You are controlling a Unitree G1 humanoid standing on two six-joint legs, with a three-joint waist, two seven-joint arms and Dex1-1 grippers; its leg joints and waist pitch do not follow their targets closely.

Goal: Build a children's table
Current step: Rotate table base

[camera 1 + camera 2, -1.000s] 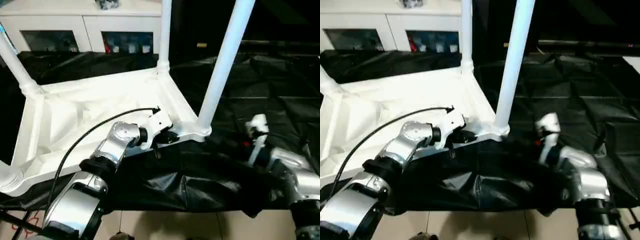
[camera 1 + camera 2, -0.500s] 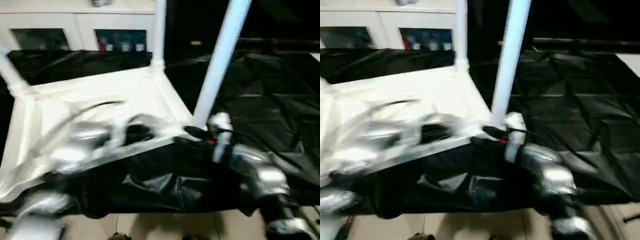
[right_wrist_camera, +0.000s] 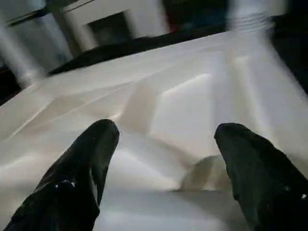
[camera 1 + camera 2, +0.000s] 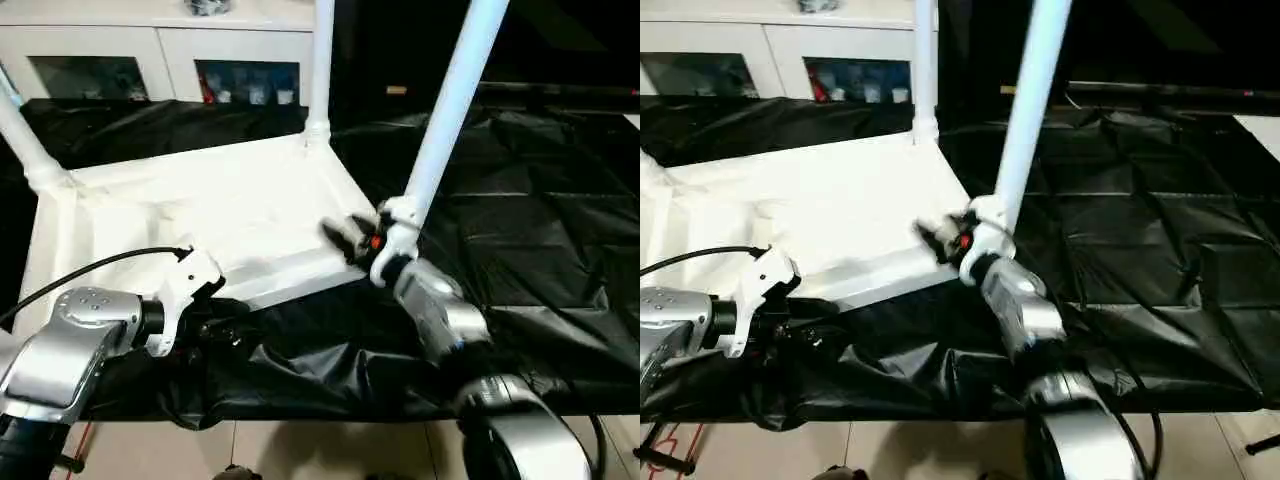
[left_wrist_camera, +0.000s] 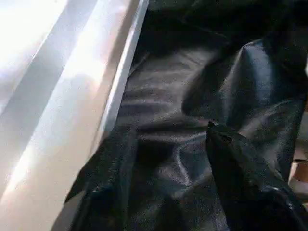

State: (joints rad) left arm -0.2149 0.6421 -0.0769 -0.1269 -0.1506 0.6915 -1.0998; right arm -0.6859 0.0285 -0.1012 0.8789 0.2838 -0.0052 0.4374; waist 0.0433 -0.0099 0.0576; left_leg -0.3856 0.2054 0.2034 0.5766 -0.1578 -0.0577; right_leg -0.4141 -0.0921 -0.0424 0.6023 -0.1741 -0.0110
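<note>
Both grippers stand with their black fingers apart and hold nothing. Right gripper (image 4: 345, 237) reaches over the near right corner of the tabletop (image 4: 200, 210), just beside the foot of the nearest leg (image 4: 445, 110); in its wrist view the two fingers (image 3: 77, 178) are spread wide above the ribbed white underside, and I cannot tell if they touch it. Left gripper (image 4: 222, 330) is lower, in front of the tabletop's near edge, over the black plastic sheet (image 4: 520, 200) — its wrist view shows the two dark fingertips (image 5: 236, 163) parted over the wrinkled sheet, with the white edge of the tabletop (image 5: 57, 120) just beside one of them.

The children's table lies upside down on the black sheet. Legs stand upright in its corner sockets: the nearest leg at the near right corner, one at the far right corner (image 4: 322, 60), one at the far left corner (image 4: 25, 135). Behind the table there is a white cabinet (image 4: 170, 50) with glass doors.
</note>
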